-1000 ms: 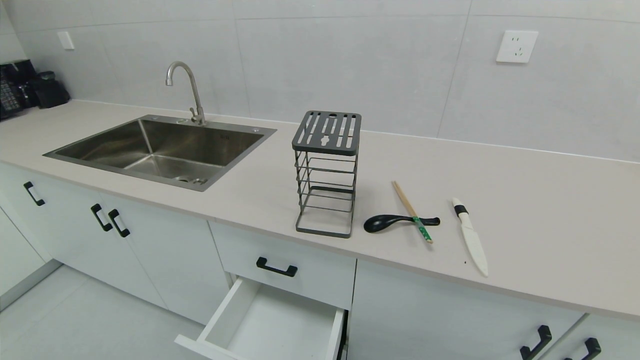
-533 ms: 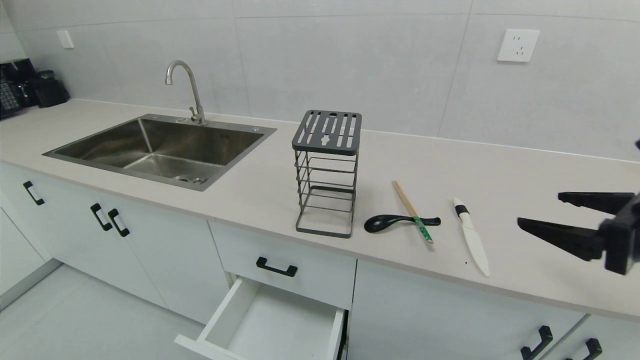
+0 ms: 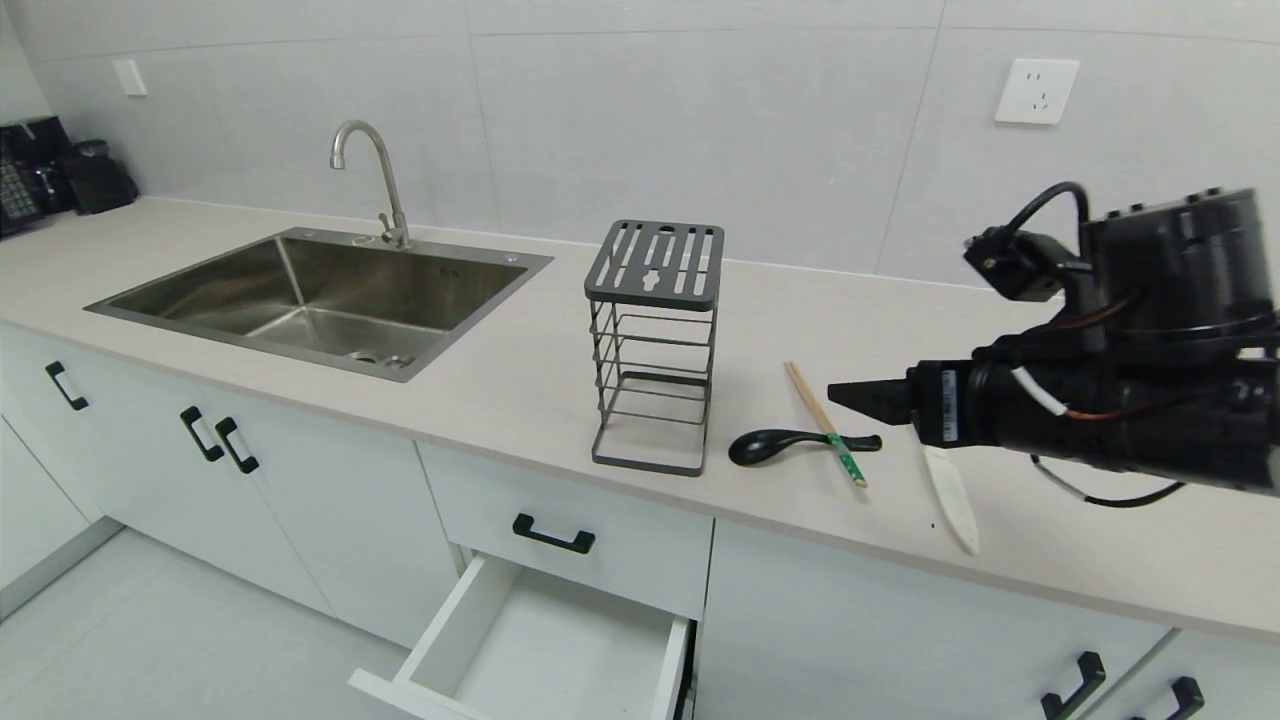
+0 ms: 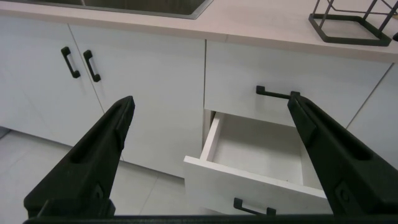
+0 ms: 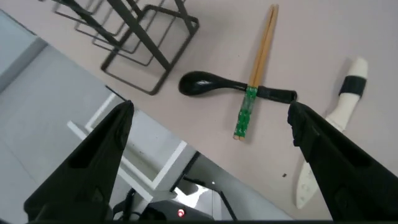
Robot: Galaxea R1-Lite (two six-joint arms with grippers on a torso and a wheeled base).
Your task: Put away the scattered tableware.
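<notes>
While the right gripper (image 5: 210, 109) hangs above the table (image 5: 217, 53) with fingers spread apart, the spoon (image 5: 199, 83) and crossed chopsticks (image 5: 264, 43) lie beneath it.

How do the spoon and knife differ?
The spoon is black; the knife is white with a black band. The chopsticks cross the spoon's handle; the knife lies clear of them. Both lie flat on the counter.
</notes>
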